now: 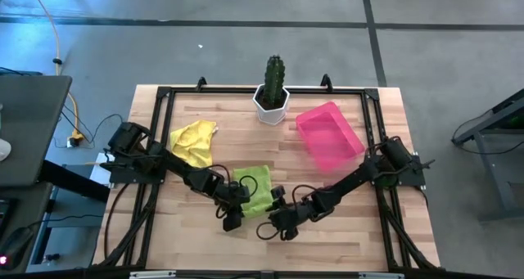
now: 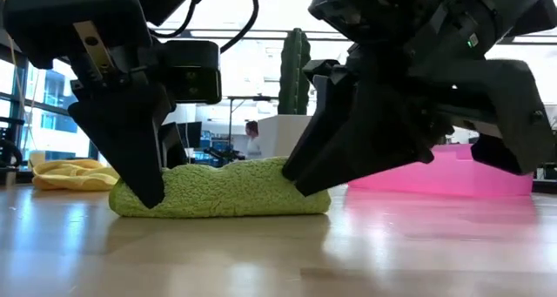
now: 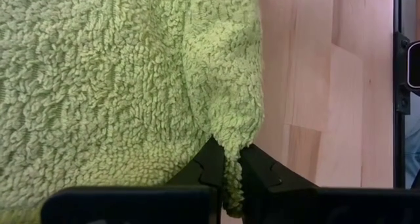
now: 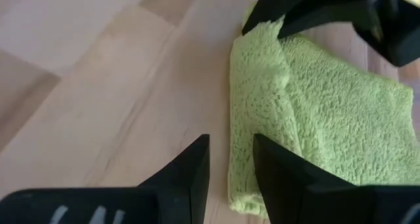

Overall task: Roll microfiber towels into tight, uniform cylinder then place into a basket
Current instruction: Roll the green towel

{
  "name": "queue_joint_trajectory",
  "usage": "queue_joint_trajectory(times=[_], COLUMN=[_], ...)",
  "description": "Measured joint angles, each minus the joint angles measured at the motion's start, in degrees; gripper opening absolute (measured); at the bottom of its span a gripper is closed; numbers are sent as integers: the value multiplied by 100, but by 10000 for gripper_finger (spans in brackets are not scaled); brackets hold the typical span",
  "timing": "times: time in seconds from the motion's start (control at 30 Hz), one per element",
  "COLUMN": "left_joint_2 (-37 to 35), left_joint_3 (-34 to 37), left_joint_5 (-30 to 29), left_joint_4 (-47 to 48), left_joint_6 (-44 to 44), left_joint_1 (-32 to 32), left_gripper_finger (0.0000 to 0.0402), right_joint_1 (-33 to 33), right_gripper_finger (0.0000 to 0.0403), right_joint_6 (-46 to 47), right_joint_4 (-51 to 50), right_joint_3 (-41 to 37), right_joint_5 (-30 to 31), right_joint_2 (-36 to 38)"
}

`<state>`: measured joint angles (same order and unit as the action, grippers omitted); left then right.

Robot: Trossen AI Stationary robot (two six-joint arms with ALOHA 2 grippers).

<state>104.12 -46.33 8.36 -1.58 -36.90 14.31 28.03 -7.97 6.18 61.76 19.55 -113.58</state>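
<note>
The lime green towel (image 1: 255, 189) lies on the table near its front middle, with a narrow strip (image 4: 256, 106) along its near edge turned over. My left gripper (image 1: 232, 220) is shut on the left end of that edge. My right gripper (image 1: 272, 224) is open at the right end of the edge, with the towel's corner (image 4: 239, 184) between its fingers. The yellow towel (image 1: 194, 141) lies crumpled at the back left. The pink basket (image 1: 329, 136) stands at the back right. My left gripper pinches the near left corner of the green towel (image 3: 231, 159) between its two fingers, where the turned-over strip ends. The fingers slant down from the table's left side. The towel lies on the table, slack. My right gripper: its fingers (image 2: 305, 177) are around the towel's right end.
A white pot with a cactus (image 1: 273, 99) stands at the back middle, between the yellow towel and the basket. Bare wood lies in front of both grippers toward the near edge (image 2: 278, 253). A black frame (image 1: 246, 89) runs around the table.
</note>
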Motion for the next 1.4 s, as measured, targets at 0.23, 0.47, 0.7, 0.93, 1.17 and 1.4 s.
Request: queue_joint_trajectory(times=[0.23, 0.47, 0.7, 0.93, 1.17, 1.4], left_joint_2=[2, 2, 2, 2, 2, 2], left_joint_3=[0, 0, -2, -2, -2, -2], left_joint_5=[-4, -6, -9, -9, -12, -15], left_joint_4=[0, 0, 0, -1, -2, -2], left_joint_6=[4, 4, 6, 7, 7, 9], left_joint_1=[0, 0, -2, -2, -3, -4], left_gripper_finger=[14, 14, 14, 14, 15, 15], right_joint_1=[26, -42, 70, 187, 121, 42], right_gripper_finger=[115, 178, 195, 193, 193, 193], right_joint_6=[59, 172, -17, -245, -259, -240], right_joint_4=[195, 195, 186, 277, 270, 83], right_joint_3=[0, 0, 0, 0, 0, 0], right_joint_5=[2, -215, -258, -91, 227, 202], right_joint_2=[0, 2, 4, 9, 9, -81])
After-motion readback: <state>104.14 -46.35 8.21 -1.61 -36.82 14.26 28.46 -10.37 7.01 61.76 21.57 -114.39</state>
